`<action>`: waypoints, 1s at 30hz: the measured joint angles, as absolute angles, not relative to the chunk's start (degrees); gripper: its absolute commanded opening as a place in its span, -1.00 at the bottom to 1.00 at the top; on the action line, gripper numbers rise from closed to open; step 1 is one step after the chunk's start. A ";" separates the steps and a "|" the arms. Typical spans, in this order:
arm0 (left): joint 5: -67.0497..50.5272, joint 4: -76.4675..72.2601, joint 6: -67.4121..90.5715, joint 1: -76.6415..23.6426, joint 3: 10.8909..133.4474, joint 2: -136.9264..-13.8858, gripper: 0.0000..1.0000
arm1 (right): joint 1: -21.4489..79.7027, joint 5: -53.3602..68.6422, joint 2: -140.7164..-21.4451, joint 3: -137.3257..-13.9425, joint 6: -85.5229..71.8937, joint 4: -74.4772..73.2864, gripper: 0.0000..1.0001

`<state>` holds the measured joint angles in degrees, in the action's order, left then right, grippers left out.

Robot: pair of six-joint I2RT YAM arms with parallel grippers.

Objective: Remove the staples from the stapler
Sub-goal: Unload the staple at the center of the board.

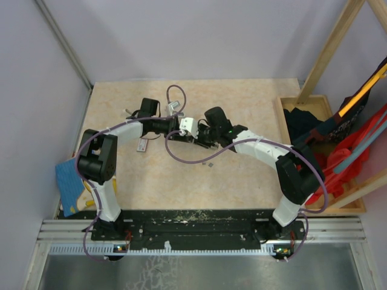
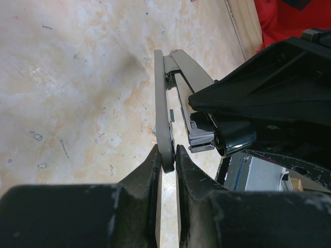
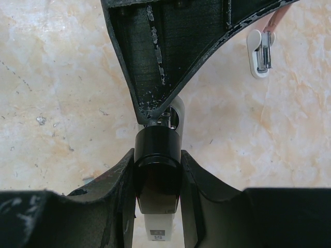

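1. My L claw [image 2: 168, 155] is closed on the slim hand stapler [image 2: 163, 98] w/ black top arm & silvery-grey metal base. My fingers pinch the thin grey base plate edge-on, one pad each side, right at my tips.
2. My R claw [image 3: 158, 173] is closed round the rounded end of the black top arm, which fills the gap btw my fingers.
3. Why two grips, I judge: base & top are each held so the hinge can be spread. The stapler opens in a V ahead of my L claw, hinge at the far end from my L tips, black arm off to their right.
4. It seems held clear of the beige marbled tabletop [image 2: 77, 77], which lies under both claws. That leaves room for anything loose to drop.
5. The silvery staple channel [image 2: 199, 137] sits btw plate & black arm, just right of my L tips. It's exposed, but I can't tell if it's loaded.
6. Tiny grey bits [image 1: 209, 164] lie on the tabletop just near-side of my R claw. They're poss. staples, but too small to be sure.
7. Risk: my L hold is on a thin edge only, so the plate could twist or slip if my R claw pulls hard.
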<state>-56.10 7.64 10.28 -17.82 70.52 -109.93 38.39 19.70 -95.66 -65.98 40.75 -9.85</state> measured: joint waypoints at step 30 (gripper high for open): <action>-51.59 5.37 11.55 -13.50 67.53 -111.28 -0.16 | 38.50 23.51 -94.35 -66.00 39.44 -10.74 -1.00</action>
<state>-51.59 5.37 11.55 -13.50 67.53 -111.28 38.50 23.51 -94.35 -66.00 39.44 -10.74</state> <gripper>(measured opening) 0.377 0.331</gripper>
